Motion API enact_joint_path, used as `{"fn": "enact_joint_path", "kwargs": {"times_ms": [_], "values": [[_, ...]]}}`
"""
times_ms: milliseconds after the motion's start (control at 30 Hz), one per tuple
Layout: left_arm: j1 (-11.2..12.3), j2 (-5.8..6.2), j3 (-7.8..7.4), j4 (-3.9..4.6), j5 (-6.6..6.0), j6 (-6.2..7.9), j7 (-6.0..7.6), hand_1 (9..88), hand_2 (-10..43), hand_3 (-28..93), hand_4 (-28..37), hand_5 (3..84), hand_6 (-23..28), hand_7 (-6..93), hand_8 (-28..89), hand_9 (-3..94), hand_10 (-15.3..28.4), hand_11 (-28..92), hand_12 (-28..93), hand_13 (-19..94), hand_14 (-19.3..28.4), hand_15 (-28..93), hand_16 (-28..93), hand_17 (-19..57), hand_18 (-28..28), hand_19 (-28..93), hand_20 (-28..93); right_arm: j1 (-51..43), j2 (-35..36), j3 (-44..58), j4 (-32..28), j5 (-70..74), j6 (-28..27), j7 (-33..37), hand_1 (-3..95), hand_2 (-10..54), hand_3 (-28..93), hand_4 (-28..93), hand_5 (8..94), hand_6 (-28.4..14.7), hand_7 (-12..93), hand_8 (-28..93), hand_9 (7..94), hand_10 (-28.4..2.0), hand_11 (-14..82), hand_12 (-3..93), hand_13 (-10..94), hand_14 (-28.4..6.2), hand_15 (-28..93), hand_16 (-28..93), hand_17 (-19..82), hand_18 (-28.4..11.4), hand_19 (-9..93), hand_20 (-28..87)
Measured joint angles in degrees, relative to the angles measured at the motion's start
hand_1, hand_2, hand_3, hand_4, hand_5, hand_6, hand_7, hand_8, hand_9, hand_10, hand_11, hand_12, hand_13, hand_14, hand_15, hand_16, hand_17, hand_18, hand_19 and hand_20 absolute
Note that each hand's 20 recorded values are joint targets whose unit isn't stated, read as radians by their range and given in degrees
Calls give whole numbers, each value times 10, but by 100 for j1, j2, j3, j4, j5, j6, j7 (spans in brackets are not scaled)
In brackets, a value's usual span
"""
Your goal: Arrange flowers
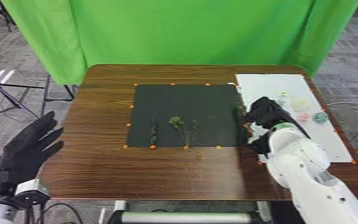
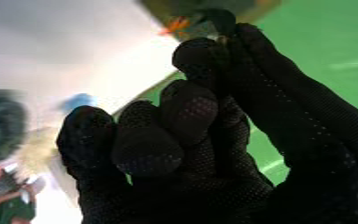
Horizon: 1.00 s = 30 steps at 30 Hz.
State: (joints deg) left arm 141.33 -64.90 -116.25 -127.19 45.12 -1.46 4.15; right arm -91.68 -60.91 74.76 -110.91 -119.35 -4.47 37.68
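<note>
Brown wood grain covered the counter (image 1: 95, 175), with a green curtain (image 1: 184, 30) hanging beyond its twelve o'clock edge and grey carpet (image 1: 33, 55) around it. Out at nine o'clock, a black tripod (image 1: 11, 100) stood on that carpet. A black mat (image 1: 175, 102) lay near the middle, with orange markers (image 1: 153, 146) along its edges, and a white board (image 1: 326, 140) lay towards three o'clock. On the board I could make out yellow (image 1: 300, 104), pink (image 1: 302, 118) and teal blooms (image 1: 320, 117).

Two more pieces rested on the mat's six o'clock half: a narrow dark sprig (image 1: 153, 132) and, just beside it towards three, a branching sprig (image 1: 186, 129). Both ran lengthwise from twelve to six, the branching one with its bushier end at twelve.

At the mat's three o'clock edge, the right hand (image 1: 266, 114) had its fingertips pinched on a dark green stem (image 1: 239, 114), whose long axis also ran roughly twelve to six. The left hand (image 1: 24, 147) was wide, its straight fingers aimed towards one o'clock.
</note>
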Motion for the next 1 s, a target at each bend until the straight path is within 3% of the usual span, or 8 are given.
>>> {"fn": "enact_joint_path", "kwargs": {"times_ms": [167, 400, 1000], "values": [[-1, 0, 2, 1, 0, -1, -6, 229, -55, 706, -283, 241, 12, 175, -88, 179, 85, 102, 198, 135, 114, 161, 76, -114, 179, 332, 99, -60, -236, -86, -224, -146, -54, 151, 416, -95, 845, -171, 649, 3, 610, 201, 762, -98, 583, 617, 722, -95, 853, 382, 387, -226, 932, 647], [-13, 11, 5, 14, -4, -1, -20, 229, -55, 707, -283, 241, 12, 172, -86, 179, 86, 103, 197, 136, 114, 162, 77, -114, 179, 331, 98, -179, -621, -543, -79, -1070, -205, 406, 416, -95, 839, -169, 654, 4, 605, 194, 774, -99, 586, 600, 730, -93, 851, 378, 398, -227, 932, 654], [-31, 21, 11, 31, -8, -7, -61, 229, -54, 707, -283, 242, 12, 172, -86, 180, 85, 103, 197, 135, 114, 162, 77, -113, 179, 331, 98, -365, -981, -727, -23, -1177, -439, 344, 412, -75, 821, -182, 687, 5, 572, 182, 786, -106, 599, 516, 742, -91, 832, 380, 412, -226, 932, 659]]}}
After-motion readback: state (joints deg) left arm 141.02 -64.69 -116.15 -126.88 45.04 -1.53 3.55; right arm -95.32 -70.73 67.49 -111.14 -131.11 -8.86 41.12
